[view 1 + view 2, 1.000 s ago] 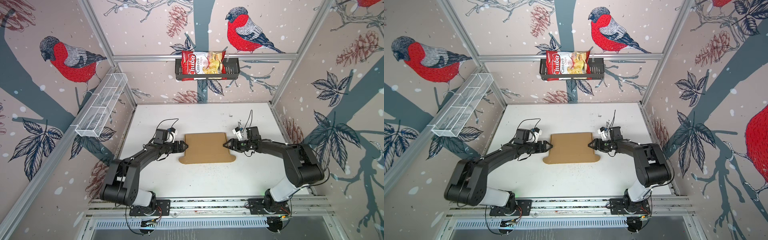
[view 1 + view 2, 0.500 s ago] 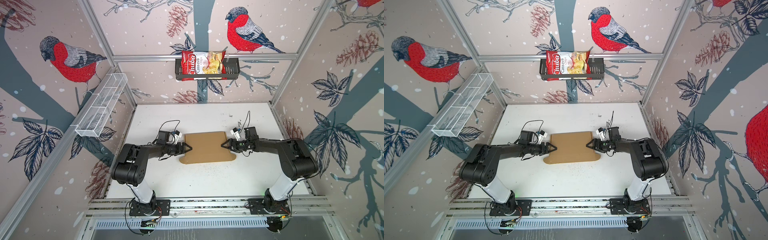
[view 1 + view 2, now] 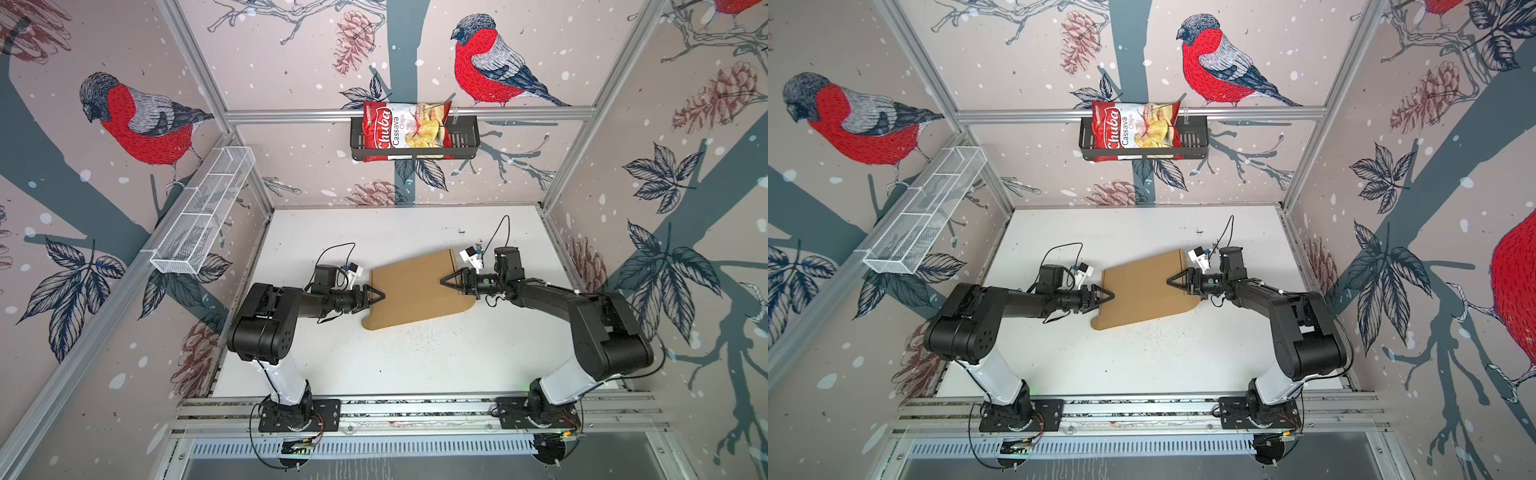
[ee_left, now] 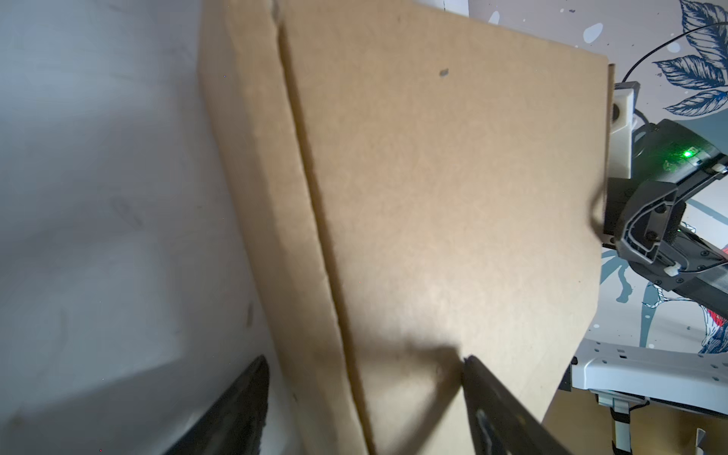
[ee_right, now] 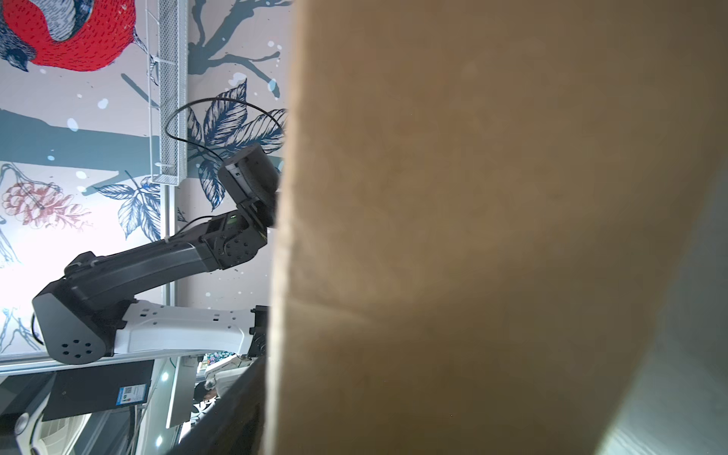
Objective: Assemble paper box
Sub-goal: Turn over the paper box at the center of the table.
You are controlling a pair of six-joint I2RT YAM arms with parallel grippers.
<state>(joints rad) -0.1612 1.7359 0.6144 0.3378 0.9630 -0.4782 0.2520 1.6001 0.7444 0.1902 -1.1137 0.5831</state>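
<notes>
The paper box (image 3: 415, 291) (image 3: 1142, 291) is a flat brown folded cardboard sheet in the middle of the white table (image 3: 374, 365). It lies askew, and its right far corner looks raised. My left gripper (image 3: 380, 296) (image 4: 364, 358) is open astride the sheet's left edge; one fingertip (image 4: 472, 366) touches the top face and the other stands clear beside it. My right gripper (image 3: 444, 282) (image 3: 1170, 281) reaches in over the right edge. In the right wrist view the paper box (image 5: 472, 236) fills much of the frame. Only one finger (image 5: 236, 409) shows there, against the cardboard's edge; the other is hidden.
A red chips bag (image 3: 405, 131) sits in a black basket (image 3: 465, 141) on the back wall. A white wire mesh shelf (image 3: 199, 216) hangs on the left wall. Small crumbs (image 3: 415, 336) dot the table in front of the cardboard.
Both grippers have moved inward onto the cardboard's side edges. The sheet has turned from square to askew, with its right side up. The left arm's elbow has moved forward.
</notes>
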